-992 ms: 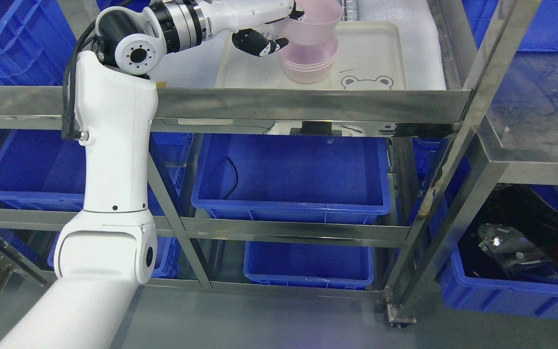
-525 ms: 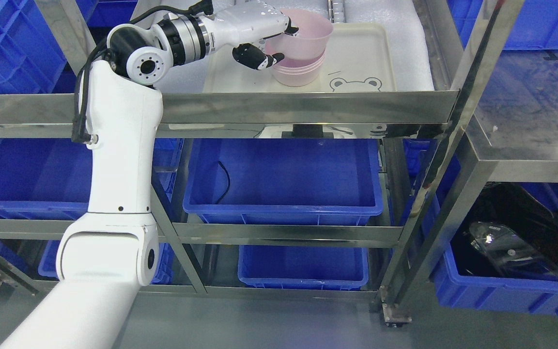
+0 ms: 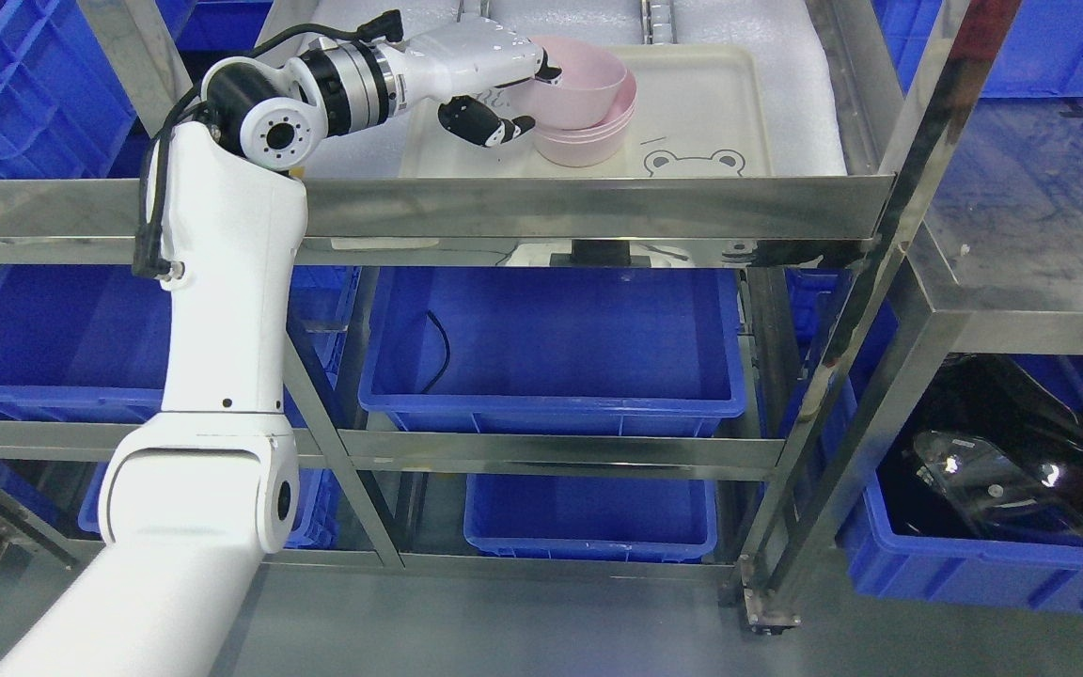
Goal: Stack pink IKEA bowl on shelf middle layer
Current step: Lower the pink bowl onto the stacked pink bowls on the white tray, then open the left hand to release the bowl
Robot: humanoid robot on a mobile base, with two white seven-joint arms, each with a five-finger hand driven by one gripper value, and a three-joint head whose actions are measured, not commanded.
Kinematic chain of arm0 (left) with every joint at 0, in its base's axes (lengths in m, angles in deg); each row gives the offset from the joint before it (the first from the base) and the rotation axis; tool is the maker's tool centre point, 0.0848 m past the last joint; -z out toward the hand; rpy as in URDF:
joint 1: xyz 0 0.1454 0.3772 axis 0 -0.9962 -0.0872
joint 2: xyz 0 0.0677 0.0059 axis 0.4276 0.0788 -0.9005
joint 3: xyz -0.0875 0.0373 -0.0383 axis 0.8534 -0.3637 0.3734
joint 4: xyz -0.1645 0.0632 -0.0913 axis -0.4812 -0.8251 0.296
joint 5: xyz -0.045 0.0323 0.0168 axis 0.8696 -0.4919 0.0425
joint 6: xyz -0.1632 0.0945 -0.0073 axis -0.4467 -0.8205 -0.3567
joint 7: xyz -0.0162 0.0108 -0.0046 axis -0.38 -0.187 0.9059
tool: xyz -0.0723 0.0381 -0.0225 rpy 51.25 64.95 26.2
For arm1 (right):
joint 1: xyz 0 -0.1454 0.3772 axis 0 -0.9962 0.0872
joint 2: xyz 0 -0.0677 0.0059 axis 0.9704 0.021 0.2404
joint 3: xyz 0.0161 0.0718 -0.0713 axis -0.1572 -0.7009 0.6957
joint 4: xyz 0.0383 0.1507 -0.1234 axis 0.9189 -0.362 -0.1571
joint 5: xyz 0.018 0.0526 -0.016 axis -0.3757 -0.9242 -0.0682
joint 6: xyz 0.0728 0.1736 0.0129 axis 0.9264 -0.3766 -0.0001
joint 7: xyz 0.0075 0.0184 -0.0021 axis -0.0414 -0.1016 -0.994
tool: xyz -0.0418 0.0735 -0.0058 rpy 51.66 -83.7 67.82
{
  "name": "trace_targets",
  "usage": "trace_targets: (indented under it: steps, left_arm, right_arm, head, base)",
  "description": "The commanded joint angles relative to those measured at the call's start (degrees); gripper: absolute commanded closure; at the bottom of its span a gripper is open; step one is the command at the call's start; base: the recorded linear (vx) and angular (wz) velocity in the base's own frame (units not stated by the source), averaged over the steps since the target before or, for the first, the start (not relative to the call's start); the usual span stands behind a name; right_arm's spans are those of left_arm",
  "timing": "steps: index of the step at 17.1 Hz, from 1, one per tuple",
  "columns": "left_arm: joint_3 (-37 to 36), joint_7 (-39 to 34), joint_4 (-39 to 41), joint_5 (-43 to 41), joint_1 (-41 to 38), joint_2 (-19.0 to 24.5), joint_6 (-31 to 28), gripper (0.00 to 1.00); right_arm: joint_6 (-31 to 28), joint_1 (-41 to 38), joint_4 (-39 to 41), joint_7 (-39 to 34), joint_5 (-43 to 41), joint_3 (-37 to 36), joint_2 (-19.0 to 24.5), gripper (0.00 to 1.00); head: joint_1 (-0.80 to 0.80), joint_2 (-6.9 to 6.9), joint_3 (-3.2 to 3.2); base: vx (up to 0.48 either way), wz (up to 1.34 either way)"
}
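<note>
A pink bowl (image 3: 587, 89) sits tilted in a stack of pink bowls (image 3: 588, 143) on a cream tray (image 3: 711, 103) with a bear face, on the steel shelf. My left hand (image 3: 518, 99) reaches in from the left and is shut on the top bowl's left rim, fingers over the rim and dark thumb (image 3: 480, 127) under its side. The top bowl leans down to the right and rests partly inside the stack. My right arm is out of view.
The shelf's steel front rail (image 3: 598, 207) runs across just below the tray. Blue bins (image 3: 551, 343) fill the lower shelves. A steel post (image 3: 889, 254) slants at the right, with a second rack and a bin of black parts (image 3: 1002, 470) beyond.
My left hand has lowered the pink bowl from above the stack into it; the bowl now rests tilted in the stack. The camera has shifted a little between frames.
</note>
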Motion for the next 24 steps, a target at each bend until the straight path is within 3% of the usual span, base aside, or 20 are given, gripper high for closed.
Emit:
trace_targets:
  steps: [1, 9, 12, 18, 20, 21, 23, 24]
  left_arm:
    - [0.2, -2.2, -3.1, -0.2, 1.2, 0.4, 0.0, 0.84]
    - [-1.3, -3.3, -8.8, -0.1, 3.0, -0.7, 0.1, 0.84]
    - [-2.8, -4.9, -10.9, -0.2, 3.3, -1.2, 0.4, 0.77]
    - [-4.2, -5.3, -10.9, -0.7, 4.1, -0.2, 0.1, 0.51]
    - [-3.5, -5.2, -10.1, -0.6, 4.6, 0.0, 0.0, 0.23]
    - [-2.2, -5.0, -8.4, -0.4, 4.6, 0.6, -0.2, 0.03]
    - [2.9, -3.2, -6.2, 3.4, 4.5, -0.2, -0.5, 0.0]
    - [5.4, 0.7, -6.1, 11.6, 4.6, -1.5, -2.1, 0.0]
  right_arm:
    - [0.0, -1.3, 1.0, 0.0, 0.0, 0.0, -1.0, 0.0]
    - [0.0, -1.3, 1.0, 0.0, 0.0, 0.0, -1.0, 0.0]
    - [0.0, -1.3, 1.0, 0.0, 0.0, 0.0, -1.0, 0.0]
    - [0.0, -1.3, 1.0, 0.0, 0.0, 0.0, -1.0, 0.0]
    - [0.0, -1.3, 1.0, 0.0, 0.0, 0.0, -1.0, 0.0]
    - [0.0, -1.3, 1.0, 0.0, 0.0, 0.0, -1.0, 0.0]
    - [0.0, -1.3, 1.0, 0.0, 0.0, 0.0, -1.0, 0.0]
    - [0.0, -1.3, 1.0, 0.0, 0.0, 0.0, -1.0, 0.0]
  head:
    - [0.0, 0.0, 0.0]
    - [0.0, 0.0, 0.0]
    - [0.0, 0.0, 0.0]
    - [0.0, 0.0, 0.0]
    - [0.0, 0.0, 0.0]
    - [0.0, 0.0, 0.0]
    - [0.0, 0.0, 0.0]
    - [0.0, 0.0, 0.0]
  base:
    - [0.0, 0.0]
    - [0.0, 0.0]
    - [0.0, 0.0]
    - [0.0, 0.0]
    - [0.0, 0.0]
    - [0.0, 0.0]
    - [0.0, 0.0]
    - [0.0, 0.0]
